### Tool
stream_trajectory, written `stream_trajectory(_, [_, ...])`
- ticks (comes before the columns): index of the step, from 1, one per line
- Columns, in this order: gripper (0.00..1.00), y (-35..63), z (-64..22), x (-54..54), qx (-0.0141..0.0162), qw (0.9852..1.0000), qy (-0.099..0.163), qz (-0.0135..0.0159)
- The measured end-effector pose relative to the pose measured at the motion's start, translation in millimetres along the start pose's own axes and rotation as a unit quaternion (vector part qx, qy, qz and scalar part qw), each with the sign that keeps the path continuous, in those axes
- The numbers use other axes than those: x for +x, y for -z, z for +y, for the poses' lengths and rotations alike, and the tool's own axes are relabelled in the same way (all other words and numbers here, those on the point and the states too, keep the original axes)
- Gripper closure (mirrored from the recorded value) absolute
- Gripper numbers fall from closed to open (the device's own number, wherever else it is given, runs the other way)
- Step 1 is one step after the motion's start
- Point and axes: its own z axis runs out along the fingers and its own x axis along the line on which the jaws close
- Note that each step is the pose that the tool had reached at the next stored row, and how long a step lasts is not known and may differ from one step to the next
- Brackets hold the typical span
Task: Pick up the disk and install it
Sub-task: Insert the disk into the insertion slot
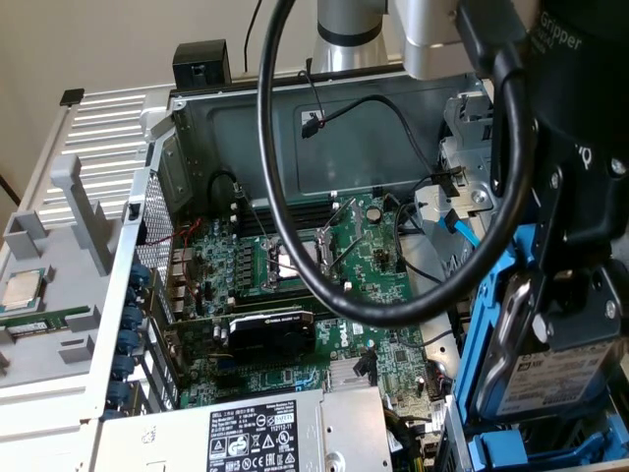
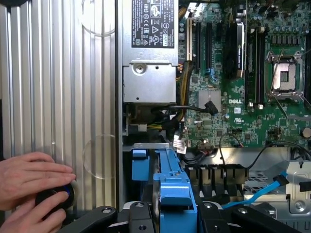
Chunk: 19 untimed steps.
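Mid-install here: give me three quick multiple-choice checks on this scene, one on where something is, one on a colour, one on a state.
1. The silver metal disk in its blue plastic carrier is: A on the ribbed panel; B atop the power supply; C at the exterior view's right, beside the open case.
2. The large circuit board is: A green; B red; C blue.
3. The black gripper is: A open, empty; B closed on the disk; C closed on a cable.
Key: C, it hangs at the case's edge; A, green shows between the slots; B, it clamps the carrier's sides.
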Motion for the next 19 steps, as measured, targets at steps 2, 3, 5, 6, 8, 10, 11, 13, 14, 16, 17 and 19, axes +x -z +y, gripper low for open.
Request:
stream_trajectory(2, [0.63, -0.5, 0.0, 0.0, 0.0000, 1.0000, 0.000, 0.0000])
stream_trajectory(3, [0.63, -0.8, 0.0, 0.0, 0.0000, 1.0000, 0.000, 0.0000])
stream_trajectory(5, [0.63, -1.4, 0.0, 0.1, 0.0000, 1.0000, 0.000, 0.0000])
stream_trajectory(6, [0.63, -1.7, 0.0, 0.1, 0.0000, 1.0000, 0.000, 0.0000])
stream_trajectory(8, [0.63, -2.3, 0.1, 0.1, 0.0000, 1.0000, -0.001, 0.0000])
stream_trajectory(10, [0.63, -3.0, 0.1, 0.2, 0.0000, 1.0000, -0.001, 0.0000])
stream_trajectory(11, [0.63, -3.2, 0.1, 0.2, 0.0000, 1.0000, -0.001, 0.0000])
stream_trajectory(13, [0.63, -3.7, 0.1, 0.2, 0.0000, 1.0000, -0.001, 0.0000])
stream_trajectory(14, [0.63, -4.0, 0.1, 0.2, 0.0001, 1.0000, -0.001, 0.0000])
stream_trajectory(16, [0.63, -4.8, 0.1, 0.2, 0.0000, 1.0000, -0.001, 0.0000])
stream_trajectory(17, [0.63, -5.2, 0.1, 0.3, 0.0000, 1.0000, -0.001, 0.0000])
stream_trajectory(19, [0.63, -5.8, 0.1, 0.3, 0.0000, 1.0000, -0.001, 0.0001])
